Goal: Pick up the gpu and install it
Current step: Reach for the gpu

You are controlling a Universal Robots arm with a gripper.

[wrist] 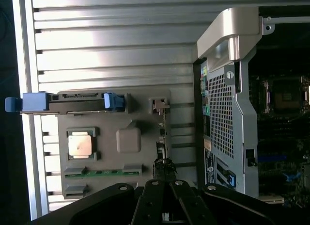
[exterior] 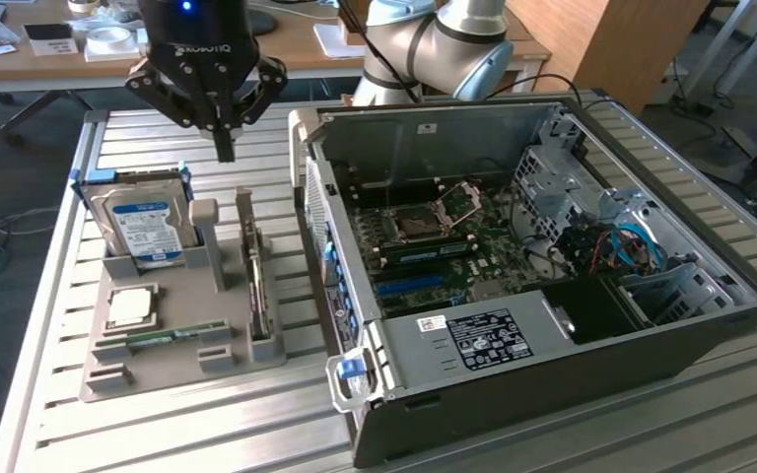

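Your fingers (exterior: 226, 146) are pinched fully together with nothing between them. They hang point-down in the air, touching nothing.

Under them you have the slatted metal desk (exterior: 155, 434), its ribs showing beyond the fingers (wrist: 164, 170) in the wrist view (wrist: 116, 40).

On the exterior view's right of the fingers lies the computer case (exterior: 484, 374), on its side with the open face up. Its perforated rear panel (wrist: 227, 113) is the part nearest the fingers. Inside it, farther from the fingers than that panel, you can see the green motherboard (exterior: 445, 246).

Below the fingers, and reaching toward the camera in the exterior view, sits the grey holder (exterior: 181, 345) that carries the loose parts (wrist: 140, 113).

The hard drive (exterior: 142, 227) stands upright in the holder's slot on the exterior view's left of the fingers, lower than the tips. From the wrist you see it edge-on between blue tabs (wrist: 77, 101).

The gpu (exterior: 257, 286) stands on edge in the holder's slot nearest the case, a slim strip. From the wrist it runs straight out from beneath the fingertips (wrist: 163, 133), so you are poised over one end of it and well above it.

The CPU (exterior: 130, 307) lies flat in its recess between the hard drive and the RAM stick.

The RAM stick (exterior: 169, 337) lies beside the CPU, on the side away from the hard drive.
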